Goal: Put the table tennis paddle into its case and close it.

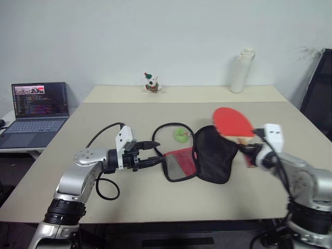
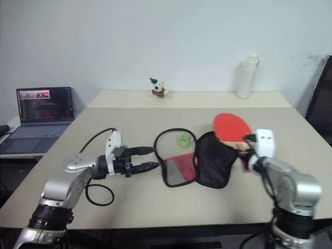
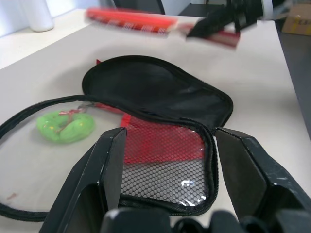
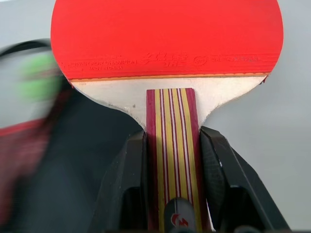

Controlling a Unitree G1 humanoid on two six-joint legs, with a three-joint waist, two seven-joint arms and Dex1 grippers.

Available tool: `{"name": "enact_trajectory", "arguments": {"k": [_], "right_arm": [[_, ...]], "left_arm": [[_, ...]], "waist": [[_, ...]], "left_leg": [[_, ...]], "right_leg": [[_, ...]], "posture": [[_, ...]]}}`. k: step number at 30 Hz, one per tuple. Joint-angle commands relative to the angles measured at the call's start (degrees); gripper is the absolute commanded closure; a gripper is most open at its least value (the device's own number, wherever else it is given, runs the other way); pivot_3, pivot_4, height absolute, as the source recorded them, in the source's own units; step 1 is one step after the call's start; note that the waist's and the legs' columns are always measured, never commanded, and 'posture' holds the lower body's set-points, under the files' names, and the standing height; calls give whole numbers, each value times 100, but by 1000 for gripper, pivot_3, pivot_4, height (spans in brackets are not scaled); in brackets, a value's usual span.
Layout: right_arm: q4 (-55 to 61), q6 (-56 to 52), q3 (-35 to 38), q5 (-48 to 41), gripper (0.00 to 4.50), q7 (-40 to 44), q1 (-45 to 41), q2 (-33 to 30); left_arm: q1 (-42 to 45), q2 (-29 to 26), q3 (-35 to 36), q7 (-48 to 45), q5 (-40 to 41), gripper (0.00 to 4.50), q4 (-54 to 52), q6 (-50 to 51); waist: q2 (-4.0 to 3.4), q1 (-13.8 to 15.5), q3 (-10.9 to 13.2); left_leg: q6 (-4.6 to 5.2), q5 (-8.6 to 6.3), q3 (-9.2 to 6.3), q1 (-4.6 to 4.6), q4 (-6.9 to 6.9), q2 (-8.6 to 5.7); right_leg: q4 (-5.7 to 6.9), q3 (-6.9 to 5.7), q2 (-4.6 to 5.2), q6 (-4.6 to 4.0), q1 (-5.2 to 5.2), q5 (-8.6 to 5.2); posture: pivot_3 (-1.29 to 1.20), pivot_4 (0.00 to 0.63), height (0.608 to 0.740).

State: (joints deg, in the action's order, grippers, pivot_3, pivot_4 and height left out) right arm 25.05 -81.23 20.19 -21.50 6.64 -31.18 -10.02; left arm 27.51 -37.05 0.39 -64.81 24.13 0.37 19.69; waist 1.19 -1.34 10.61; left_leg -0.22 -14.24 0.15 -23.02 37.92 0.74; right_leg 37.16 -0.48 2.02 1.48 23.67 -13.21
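- Right wrist view: table tennis paddle (image 4: 167, 58) is held by its striped wooden handle, right gripper (image 4: 171, 160) fingers pressed on either side. Blade is stiff and flat, with smooth red rubber and a pale wood neck.
- Judgement: light and rigid; the handle is the right place to hold it, since that leaves the round blade free to lead into the pouch.
- Head views: paddle is airborne, just above the far right edge of the case (image 1: 210, 154).
- Case lies flat and unzipped on the table (image 1: 155, 199). Its black fabric flap is folded open beside the red mesh side; judged soft and floppy, likely to shift when pushed.
- Green pom-pom (image 1: 181, 136) sits inside the zip loop.
- Left gripper (image 1: 153, 153) has its jaws spread, straddling the mesh end and gripping nothing.
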Motion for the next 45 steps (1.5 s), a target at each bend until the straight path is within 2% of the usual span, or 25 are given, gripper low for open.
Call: {"name": "enact_trajectory", "arguments": {"k": [1,4,10,27,45], "right_arm": [[436,-35,49,77,3396,-413,-321,420],[348,12,-10,122,3396,-662,-403,904],[139,254,-143,262,3396,-915,-313,1389],[-555,1223,-614,729,3396,-1192,234,1430],[-921,1800,-673,1030,3396,-1538,329,1454]], "left_arm": [[-20,-135,179,-33,91,1376,-132,-16],[-81,-181,200,-4,112,1376,-203,1],[-183,-211,213,62,133,1376,-345,42],[-122,-180,136,68,98,1376,-333,62],[-197,-203,152,57,111,1376,-374,75]], "waist": [[0,17,0],[0,21,0],[-1,7,0],[-2,-32,1],[-2,-32,1]], "left_leg": [[0,0,1,-2,1,-4],[0,0,4,-5,1,-8],[0,0,2,-3,-1,-4],[0,0,5,-3,-5,-1],[0,0,4,-3,-6,0]], "right_leg": [[-1,0,4,0,1,0],[-5,0,11,1,3,1],[1,-2,6,-1,7,1],[0,0,3,2,10,-2],[-2,0,2,4,11,-3]], "posture": [[0,150,740],[0,150,740],[0,150,740],[0,150,740],[0,150,740]]}}
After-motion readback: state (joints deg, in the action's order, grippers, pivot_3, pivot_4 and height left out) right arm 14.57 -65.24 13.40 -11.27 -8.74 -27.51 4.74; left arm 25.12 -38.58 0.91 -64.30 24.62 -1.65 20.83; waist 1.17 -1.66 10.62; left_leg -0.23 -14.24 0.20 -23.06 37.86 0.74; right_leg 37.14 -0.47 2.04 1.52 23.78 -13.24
